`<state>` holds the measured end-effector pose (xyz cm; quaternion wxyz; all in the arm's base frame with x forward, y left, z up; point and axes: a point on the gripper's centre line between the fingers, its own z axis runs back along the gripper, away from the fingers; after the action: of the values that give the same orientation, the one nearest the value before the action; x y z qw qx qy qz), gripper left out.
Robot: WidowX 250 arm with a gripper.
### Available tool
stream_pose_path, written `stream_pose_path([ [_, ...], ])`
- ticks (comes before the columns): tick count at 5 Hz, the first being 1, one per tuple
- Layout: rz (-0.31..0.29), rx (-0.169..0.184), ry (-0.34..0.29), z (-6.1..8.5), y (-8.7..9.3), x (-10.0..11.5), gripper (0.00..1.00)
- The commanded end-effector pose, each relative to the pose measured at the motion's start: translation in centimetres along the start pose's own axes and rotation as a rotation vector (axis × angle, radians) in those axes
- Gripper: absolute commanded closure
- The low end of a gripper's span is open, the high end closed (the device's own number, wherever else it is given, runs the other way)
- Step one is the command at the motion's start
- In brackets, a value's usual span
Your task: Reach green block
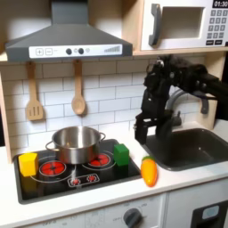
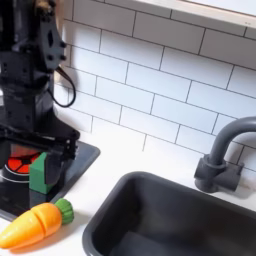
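The green block (image 1: pixel 121 153) stands upright at the middle of the right edge of the black toy stove (image 1: pixel 53 184), right of the steel pot (image 1: pixel 76 142). My black gripper (image 1: pixel 143 131) hangs open just above and to the right of it in the first exterior view, over the counter between stove and sink, and holds nothing. In the second exterior view the gripper (image 2: pixel 37 156) only overlaps the green block (image 2: pixel 40 172) in front, its fingers clear of the block.
An orange carrot toy (image 1: pixel 149 170) lies on the counter in front of the block, also the carrot (image 2: pixel 35 222). A yellow block (image 1: pixel 28 163) sits at the stove's left. The dark sink (image 1: pixel 191 147) and faucet (image 2: pixel 225 155) are at the right.
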<state>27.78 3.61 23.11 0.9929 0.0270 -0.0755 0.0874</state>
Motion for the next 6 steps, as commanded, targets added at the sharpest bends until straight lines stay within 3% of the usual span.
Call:
stream_pose_path([
  [1, -0.034, 0.003, -0.019, -0.5, 0.6, 2.7, 0.0],
  [6, -0.075, -0.003, 0.007, -3.9, 0.9, 6.3, 0.0],
])
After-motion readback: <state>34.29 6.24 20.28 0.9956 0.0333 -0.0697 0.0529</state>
